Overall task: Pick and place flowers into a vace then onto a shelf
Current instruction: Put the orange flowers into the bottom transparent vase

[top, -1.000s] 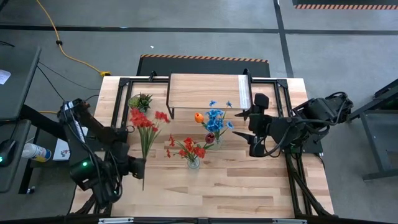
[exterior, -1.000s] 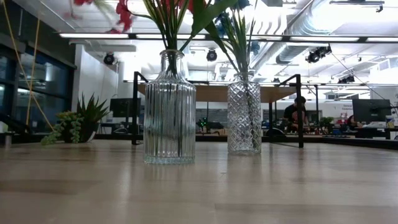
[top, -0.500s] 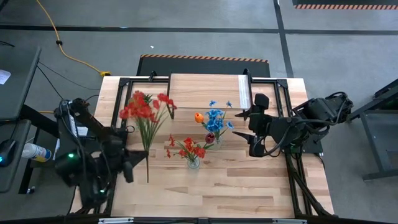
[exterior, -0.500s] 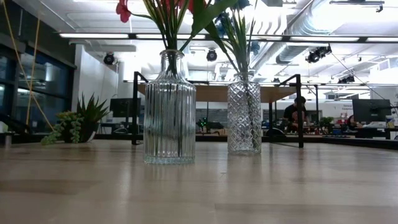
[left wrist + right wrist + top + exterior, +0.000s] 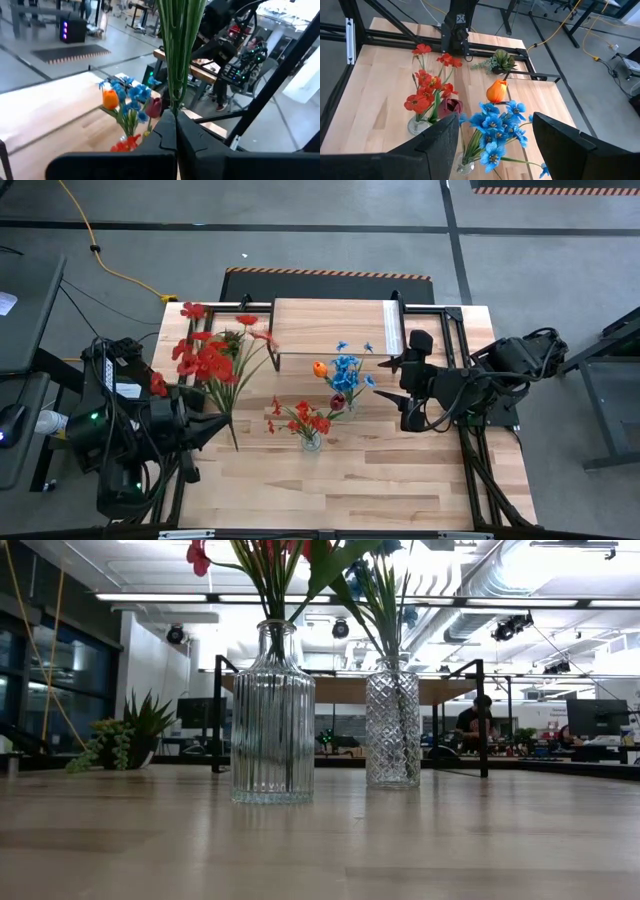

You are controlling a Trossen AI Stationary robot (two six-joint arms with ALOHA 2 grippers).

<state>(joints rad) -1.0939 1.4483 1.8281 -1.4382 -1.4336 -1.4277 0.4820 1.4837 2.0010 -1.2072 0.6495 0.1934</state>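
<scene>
My left gripper (image 5: 215,425) (image 5: 175,125) is over the table's left part, shut on a red-bloomed bunch (image 5: 213,355) with long green stems (image 5: 177,50). A ribbed glass vase (image 5: 311,440) (image 5: 273,715) stands on the table mid-way and holds red flowers (image 5: 427,100). Beside it, a diamond-cut vase (image 5: 347,408) (image 5: 392,725) holds blue flowers (image 5: 492,130), an orange tulip (image 5: 496,91) and a maroon tulip (image 5: 451,106). The wooden shelf (image 5: 335,327) stands at the far edge. My right gripper (image 5: 405,395) (image 5: 495,150) waits open, right of the vases. My left gripper pinches the red bunch's gathered green stems (image 5: 175,102) between its two shut fingers, near the stems' lower end. The fingers lie across the stems. The bunch is lifted clear of the table and tilted, its blooms (image 5: 205,345) toward the far left corner.
A small green leafy tuft (image 5: 232,338) (image 5: 125,740) sits on the table at the shelf's left end. Black frame rails (image 5: 200,315) run along the far and side edges. Bare tabletop (image 5: 350,490) lies along the near edge.
My left gripper has risen, still shut on the red bunch. The bunch has been carried up with it, and its blooms have swung from beside the ribbed vase toward the far left corner.
</scene>
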